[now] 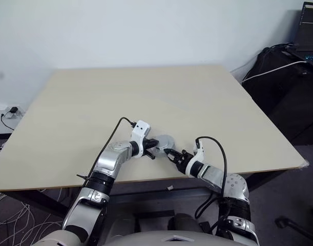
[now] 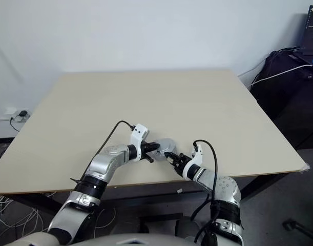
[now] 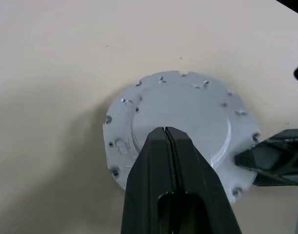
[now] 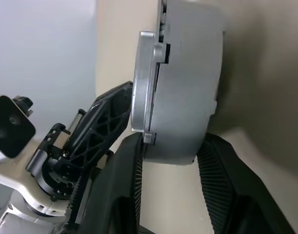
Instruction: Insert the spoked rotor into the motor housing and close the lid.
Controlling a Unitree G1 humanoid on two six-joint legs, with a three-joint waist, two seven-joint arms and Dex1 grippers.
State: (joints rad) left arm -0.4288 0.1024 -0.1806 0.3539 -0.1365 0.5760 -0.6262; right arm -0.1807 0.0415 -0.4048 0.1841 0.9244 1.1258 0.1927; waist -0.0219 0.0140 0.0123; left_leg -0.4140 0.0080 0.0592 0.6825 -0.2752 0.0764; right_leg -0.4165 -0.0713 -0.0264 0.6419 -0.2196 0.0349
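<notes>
Beige wooden tabletop (image 1: 146, 97) bare beyond the front edge: open passage. Near front edge, round silvery-grey metal lid (image 3: 180, 117) hemmed by left gripper (image 1: 152, 147) & right gripper (image 1: 169, 154); approach blocked both sides.

Office or lab, bare table (image 1: 146, 97), laptop (image 1: 307, 31), floor cables (image 1: 5, 215)

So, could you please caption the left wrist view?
Shut left pincer presses on the lid atop the table.

one lid (image 3: 180, 122), one motor housing (image 4: 190, 83), two claws (image 1: 155, 147)
</notes>
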